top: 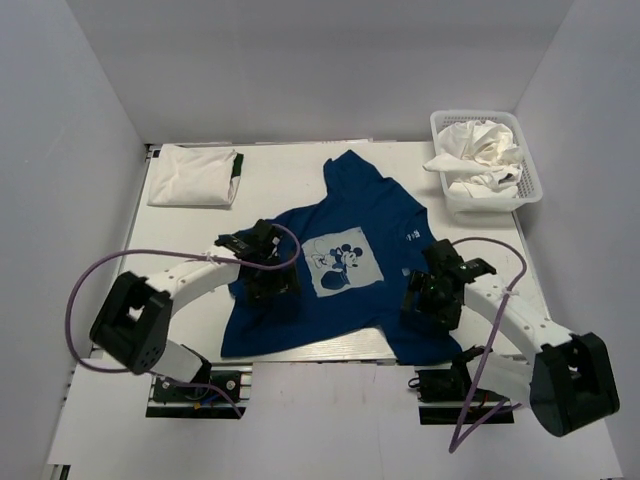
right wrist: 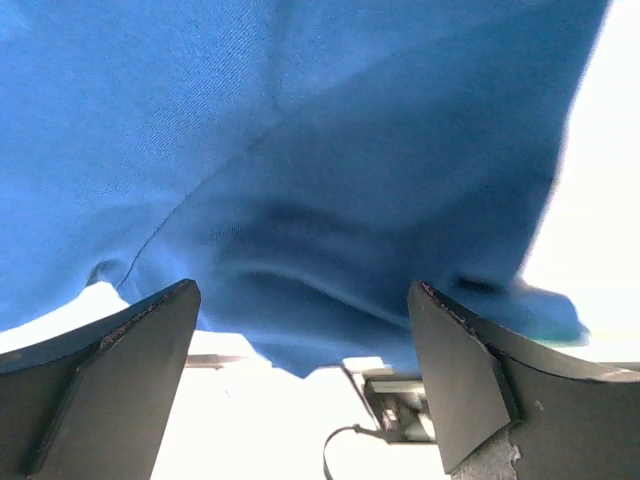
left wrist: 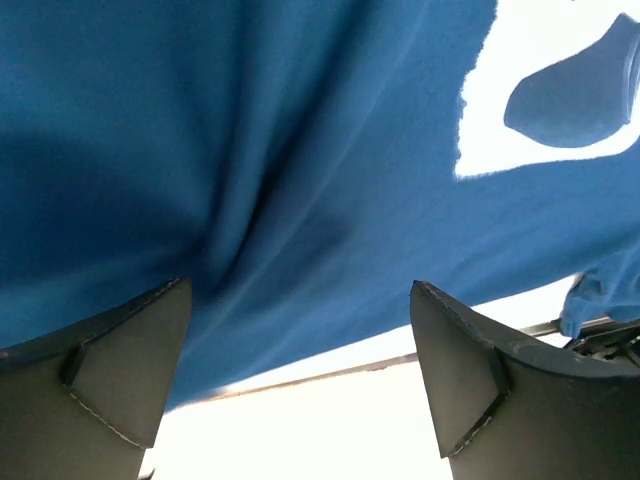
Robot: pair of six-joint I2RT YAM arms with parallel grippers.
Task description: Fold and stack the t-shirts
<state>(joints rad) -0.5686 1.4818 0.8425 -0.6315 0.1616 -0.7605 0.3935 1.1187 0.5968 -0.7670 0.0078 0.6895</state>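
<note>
The royal-blue t-shirt lies spread on the table, print up, its pale mouse print in the middle. Its cloth fills the left wrist view and the right wrist view. My left gripper hovers over the shirt's lower left part, open and empty. My right gripper hovers over the shirt's lower right corner, open and empty. A folded white t-shirt with dark edging lies at the back left. Several crumpled white t-shirts sit in the basket.
The white plastic lattice basket stands at the back right. The shirt's hem reaches the table's near edge. Purple cables loop beside both arm bases. White walls enclose the table on three sides.
</note>
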